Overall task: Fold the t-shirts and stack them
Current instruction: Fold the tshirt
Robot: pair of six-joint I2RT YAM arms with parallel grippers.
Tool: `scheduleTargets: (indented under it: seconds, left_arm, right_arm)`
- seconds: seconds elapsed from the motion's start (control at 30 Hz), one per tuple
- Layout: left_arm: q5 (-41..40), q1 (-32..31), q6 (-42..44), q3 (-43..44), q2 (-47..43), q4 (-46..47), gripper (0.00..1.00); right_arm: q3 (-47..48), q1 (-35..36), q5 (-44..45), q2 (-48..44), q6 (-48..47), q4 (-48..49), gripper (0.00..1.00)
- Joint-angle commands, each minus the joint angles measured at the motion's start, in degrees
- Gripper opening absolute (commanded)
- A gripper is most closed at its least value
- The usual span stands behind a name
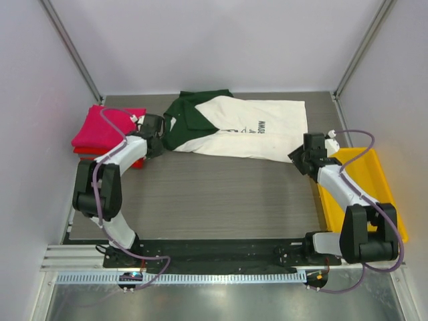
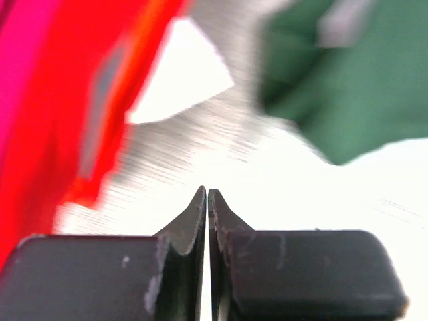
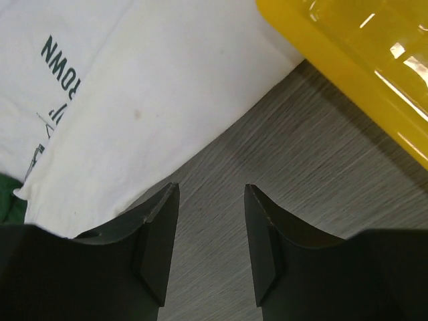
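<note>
While the left gripper (image 1: 152, 127) sits with its jaws pressed together on nothing, the right gripper (image 3: 210, 190) hangs with its jaws parted over bare table (image 1: 214, 194), holding nothing.

Left: tips at the 9 o'clock end of the cream shirt (image 1: 234, 137), by the dark green collar (image 1: 175, 124). Wrist view is blurred, so I cannot tell if they touch cloth. Folded pink shirt (image 1: 107, 126) on a red shirt (image 1: 83, 151) lies just beside, at its 9 o'clock.

Right: tips just beside the shirt's near hem (image 1: 302, 130) corner, not touching. The cloth edge lies at 10 o'clock in the wrist view, the yellow tray (image 1: 364, 175) at 2 o'clock.

Position: cream shirt lies flat at the table's 12 o'clock edge, close to the tray.

Orientation: long axis runs 9 to 3 o'clock. Collar points to 9, hem to 3. The lettering (image 1: 261, 127) reads sideways.

Step (judgement): folding the cream shirt, grasp not yet made; stacking remains.

Next move (judgement): the right shifts toward 10 o'clock, drops over the hem corner and pinches one cloth layer cleanly. The left must open before taking the far edge. Fold would likely go 3 toward 9.
</note>
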Motion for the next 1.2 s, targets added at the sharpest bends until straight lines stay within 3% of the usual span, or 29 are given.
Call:
scheduleTargets:
  seconds: [0.0,0.23,0.53,0.67,0.83,1.0,1.17]
  left_arm:
    - [5.2,-2.68,-5.04,-1.63,-6.61,7.16,0.05]
    - [12.94,-3.3,-13.48,-12.52,-13.12,22.51,0.28]
    - [11.11,-3.3,-15.85,-13.94,-15.24,25.71,0.38]
    - [10.67,-2.78,-16.38,-14.12,-14.97,25.62,0.47]
    - [10.58,-1.46,-17.87,-16.31,-16.38,26.76,0.51]
    - [11.37,-0.84,-17.79,-15.35,-14.45,26.68,0.52]
    - [13.04,-0.75,-19.46,-15.26,-11.73,29.75,0.54]
  right_arm:
    - [-2.76,-0.1,9.02,-4.97,7.2,3.9,0.5]
    - [-9.89,-0.19,14.39,-4.99,17.85,10.41,0.55]
    - [-8.84,-0.19,18.7,6.53,21.55,18.93,0.52]
    - [-5.76,-0.1,19.32,12.24,21.91,19.72,0.49]
    - [-3.47,-0.02,21.86,16.37,21.73,20.16,0.4]
    - [-2.59,0.16,22.13,17.53,20.59,19.73,0.01]
    - [-3.73,0.16,20.73,12.44,19.01,16.74,0.01]
